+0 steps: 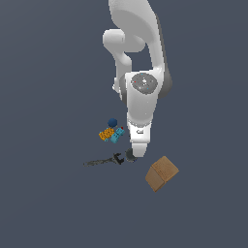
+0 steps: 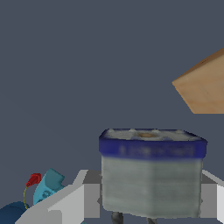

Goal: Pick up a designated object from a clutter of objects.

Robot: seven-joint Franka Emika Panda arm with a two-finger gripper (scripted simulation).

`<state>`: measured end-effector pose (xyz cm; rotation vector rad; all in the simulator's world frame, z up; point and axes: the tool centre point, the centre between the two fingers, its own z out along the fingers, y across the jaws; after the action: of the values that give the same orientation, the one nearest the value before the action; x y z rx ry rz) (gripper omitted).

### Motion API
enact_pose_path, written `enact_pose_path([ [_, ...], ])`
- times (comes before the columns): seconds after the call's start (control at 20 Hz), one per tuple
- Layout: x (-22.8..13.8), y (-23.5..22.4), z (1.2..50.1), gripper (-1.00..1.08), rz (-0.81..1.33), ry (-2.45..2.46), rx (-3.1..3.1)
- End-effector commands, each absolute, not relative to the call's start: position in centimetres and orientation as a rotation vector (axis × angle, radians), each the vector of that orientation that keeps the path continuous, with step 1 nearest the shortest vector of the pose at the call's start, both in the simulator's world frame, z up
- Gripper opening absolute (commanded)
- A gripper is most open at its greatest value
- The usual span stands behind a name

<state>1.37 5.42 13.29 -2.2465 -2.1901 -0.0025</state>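
The arm reached down over the clutter, its gripper (image 1: 138, 151) low near the grey disc (image 1: 130, 155). In the wrist view the pale block (image 2: 151, 177) with its blue edge sat between the fingers (image 2: 65, 203), which flanked both its sides; whether they pressed on it could not be told. The ball (image 1: 112, 122), orange block (image 1: 105, 134) and cyan block (image 1: 116, 135) lay just beside the arm, the dark tool (image 1: 104, 161) toward the exterior view's left, and the box (image 1: 162, 173) apart to its right.

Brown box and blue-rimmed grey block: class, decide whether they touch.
Apart. The wrist view shows bare floor between the brown box and the blue-rimmed grey block.
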Motion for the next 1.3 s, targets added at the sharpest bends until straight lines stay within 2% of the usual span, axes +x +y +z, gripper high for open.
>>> enact_pose_path([
  [0.0,2.5,4.8,15.7,-1.0,-0.004,-2.19,-2.244],
  [0.6,8.0,1.5,26.3,-1.0,-0.005,-2.19,-2.245],
  [1.25,12.5,-1.0,34.3,-1.0,-0.002,-2.188,-2.251],
])
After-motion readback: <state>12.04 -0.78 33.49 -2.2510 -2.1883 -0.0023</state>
